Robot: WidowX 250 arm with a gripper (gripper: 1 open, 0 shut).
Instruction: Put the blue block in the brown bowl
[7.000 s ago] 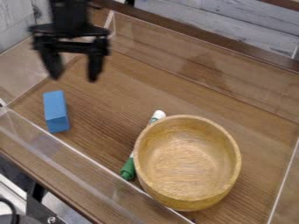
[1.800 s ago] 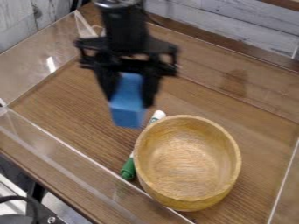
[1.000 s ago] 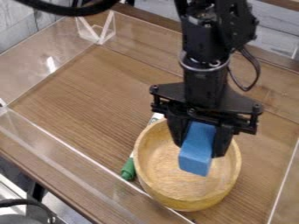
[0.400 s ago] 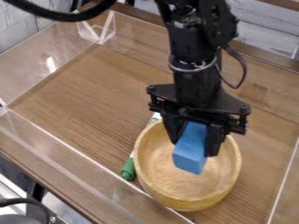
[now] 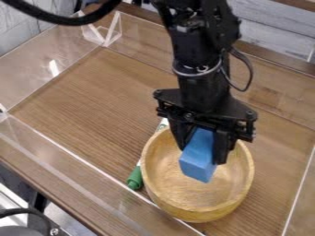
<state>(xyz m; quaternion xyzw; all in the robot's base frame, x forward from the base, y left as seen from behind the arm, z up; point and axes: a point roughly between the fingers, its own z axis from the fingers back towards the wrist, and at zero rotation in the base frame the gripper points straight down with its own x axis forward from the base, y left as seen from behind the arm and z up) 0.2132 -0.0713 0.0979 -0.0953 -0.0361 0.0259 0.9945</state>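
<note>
My gripper (image 5: 204,147) is shut on the blue block (image 5: 200,159), a bright-blue brick held upright between the black fingers. The block hangs over the inside of the brown bowl (image 5: 170,189), a large round wooden bowl at the lower right of the tabletop. The block's lower end sits low over the bowl's left half; whether it touches the bottom I cannot tell. The arm comes down from the top of the view and hides the bowl's far rim.
A green-and-white marker pen (image 5: 134,177) lies against the bowl's left side. Clear plastic walls (image 5: 62,157) fence the wooden tabletop (image 5: 87,92) on the front and sides. A clear stand (image 5: 103,30) stands at the back left.
The gripper carried the block from the tabletop's left side over to the bowl. In the last second it barely moved and held the block over the bowl.
</note>
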